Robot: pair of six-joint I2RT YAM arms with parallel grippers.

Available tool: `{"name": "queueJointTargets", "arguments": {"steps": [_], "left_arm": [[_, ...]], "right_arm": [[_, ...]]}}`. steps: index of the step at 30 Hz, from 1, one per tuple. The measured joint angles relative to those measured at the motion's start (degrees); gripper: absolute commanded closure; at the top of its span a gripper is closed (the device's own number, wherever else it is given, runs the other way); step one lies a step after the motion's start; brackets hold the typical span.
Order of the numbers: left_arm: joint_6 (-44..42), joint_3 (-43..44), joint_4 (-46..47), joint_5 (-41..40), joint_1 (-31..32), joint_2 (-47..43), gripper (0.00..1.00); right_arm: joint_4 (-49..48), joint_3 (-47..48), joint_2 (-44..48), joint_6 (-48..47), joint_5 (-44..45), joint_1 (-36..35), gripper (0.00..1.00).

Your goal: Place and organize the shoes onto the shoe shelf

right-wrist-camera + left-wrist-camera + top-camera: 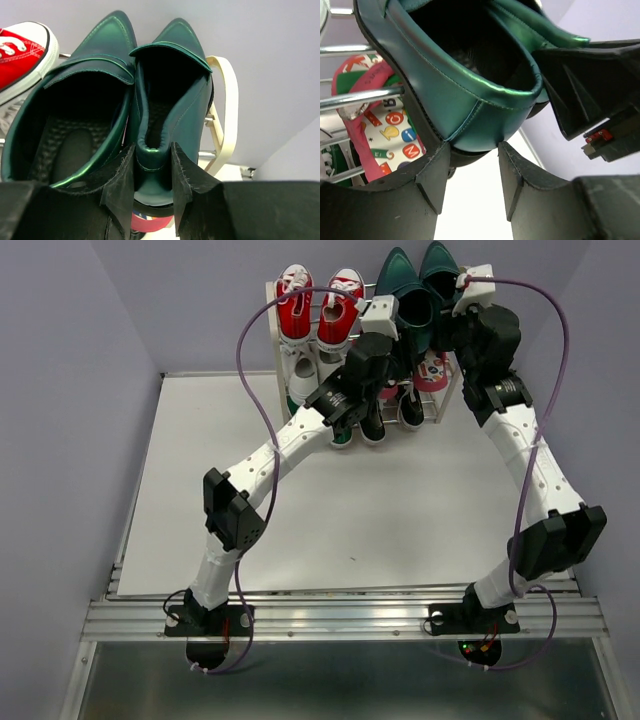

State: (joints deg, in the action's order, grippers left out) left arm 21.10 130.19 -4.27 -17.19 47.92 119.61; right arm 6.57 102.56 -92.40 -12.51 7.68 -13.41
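The cream shoe shelf [271, 310] stands at the back of the table. Two teal-green loafers [400, 282] sit side by side on its top tier at the right. My right gripper [152, 150] is shut on the heel of the right loafer [172, 80], squeezing it; the gripper also shows in the top view [455, 302]. My left gripper [472, 150] is open, its fingertips just under the heel of the left loafer [470, 85]. The flip-flops [385, 130] lie on the tier below. Black sneakers [378, 420] stand on the bottom tier.
Red sneakers [318, 305] fill the top tier's left half, a white sneaker [303, 370] sits below them, and a green one [330, 160] sits low. The shelf's cream side arch [227, 100] is close to the right loafer. The back wall is right behind the shelf.
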Motion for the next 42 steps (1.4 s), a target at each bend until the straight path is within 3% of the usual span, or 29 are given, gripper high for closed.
{"name": "queueJointTargets", "arguments": {"steps": [5,7,11,13,21,26,31,33,36,42], "left_arm": [[0.6,-3.8,-0.7,1.2,0.1,-1.6,0.36],[1.0,-5.0,-0.7,1.2,0.0,-2.1,0.28],[1.3,-5.4,-0.7,1.2,-0.2,-2.2,0.21],[1.2,-5.4,-0.7,1.2,-0.3,-2.5,0.15],[0.1,-5.4,-0.8,1.0,1.0,-5.9,0.01],[-1.8,-5.3,-2.4,0.4,3.8,-9.2,0.01],[-3.0,-8.0,-4.1,-0.3,8.1,-15.4,0.01],[-3.3,-13.4,-4.3,-1.8,10.4,-21.4,0.01],[-2.1,-28.1,-3.6,-4.8,13.0,-33.5,0.01],[11.0,-63.0,-10.0,-15.8,12.7,-60.4,0.01]], "right_arm": [[-8.7,-11.1,5.2,-2.3,0.0,0.0,0.46],[-9.9,-13.1,6.4,-2.8,1.2,-0.1,0.25],[-9.3,-13.4,7.2,-2.3,3.6,-0.2,0.13],[-9.0,-13.4,7.2,-2.1,4.9,-0.5,0.00],[-6.3,-11.2,7.2,-1.4,9.1,-0.5,0.00],[-3.4,-6.7,8.5,-0.5,10.3,-0.5,0.00],[2.4,-6.6,15.4,4.2,12.7,-0.5,0.00],[6.0,-7.3,18.9,8.2,14.1,-0.5,0.00],[11.1,-14.3,27.5,15.6,16.3,-0.5,0.00],[18.7,-40.5,44.9,29.9,16.8,-0.5,0.00]]}}
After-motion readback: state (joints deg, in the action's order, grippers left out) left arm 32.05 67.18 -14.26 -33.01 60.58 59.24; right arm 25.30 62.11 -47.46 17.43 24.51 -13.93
